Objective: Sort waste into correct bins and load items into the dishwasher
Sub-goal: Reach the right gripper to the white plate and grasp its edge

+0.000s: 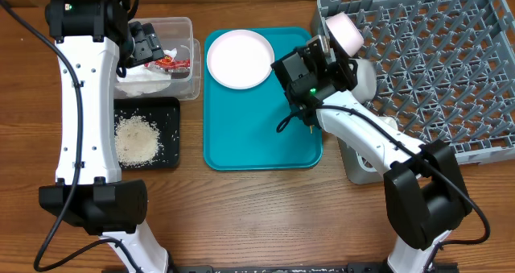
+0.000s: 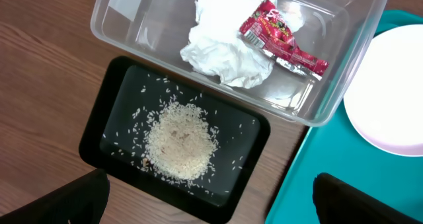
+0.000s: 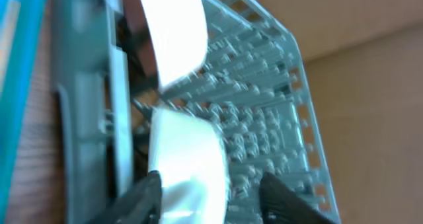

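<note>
Now left gripper hovers over clear tub, spread wide; right gripper at dish rack edge, parted around bowl.

Bright, even overhead light throws soft shadows on the table. The right wrist view of the dish rack is badly blurred.

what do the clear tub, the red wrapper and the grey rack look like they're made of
Clear tub: likely plastic, see-through with glossy highlights.
Red wrapper: foil-like film, crinkled and glinting.
Grey rack: apparently moulded matte plastic, open lattice.
</note>
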Controlling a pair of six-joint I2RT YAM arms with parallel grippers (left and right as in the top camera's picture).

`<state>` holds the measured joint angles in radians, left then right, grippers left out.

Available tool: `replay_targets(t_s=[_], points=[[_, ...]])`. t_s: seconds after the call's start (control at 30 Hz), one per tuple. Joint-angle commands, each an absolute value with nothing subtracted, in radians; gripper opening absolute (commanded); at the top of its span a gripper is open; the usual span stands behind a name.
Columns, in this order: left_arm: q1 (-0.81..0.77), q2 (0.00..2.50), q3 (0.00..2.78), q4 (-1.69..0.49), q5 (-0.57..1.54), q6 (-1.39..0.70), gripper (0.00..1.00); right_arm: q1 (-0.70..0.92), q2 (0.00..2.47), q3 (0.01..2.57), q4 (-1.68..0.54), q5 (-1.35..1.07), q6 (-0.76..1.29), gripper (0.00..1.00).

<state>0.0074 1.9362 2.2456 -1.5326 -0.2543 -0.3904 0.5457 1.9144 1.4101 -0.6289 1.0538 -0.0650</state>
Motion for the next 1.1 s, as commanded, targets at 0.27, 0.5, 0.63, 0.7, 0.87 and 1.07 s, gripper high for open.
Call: replay_targets(t_s=[0.27, 0.5, 0.63, 0.7, 0.87, 1.07], points=[[0.010, 1.944, 2.251, -1.532, -0.253, -0.397, 1.00, 0.509, 1.864, 1.767, -0.696, 0.297, 0.010, 0.81], [0.010, 1.944, 2.251, -1.532, -0.253, -0.397, 1.00, 0.476, 1.899, 1.717, -0.509, -0.459, 0.068, 1.00], [0.013, 1.944, 2.251, -1.532, -0.253, -0.397, 1.00, 0.476, 1.959, 1.707, -0.452, -0.541, 0.158, 0.97], [0.013, 1.944, 2.251, -1.532, -0.253, -0.397, 1.00, 0.476, 1.996, 1.707, -0.449, -0.419, 0.245, 0.84], [0.013, 1.944, 2.251, -1.532, -0.253, -0.397, 1.00, 0.494, 2.107, 1.707, -0.514, 0.044, 0.614, 0.72], [0.013, 1.944, 2.251, -1.532, -0.253, -0.397, 1.00, 0.536, 2.170, 1.707, -0.526, 0.139, 0.619, 0.70]])
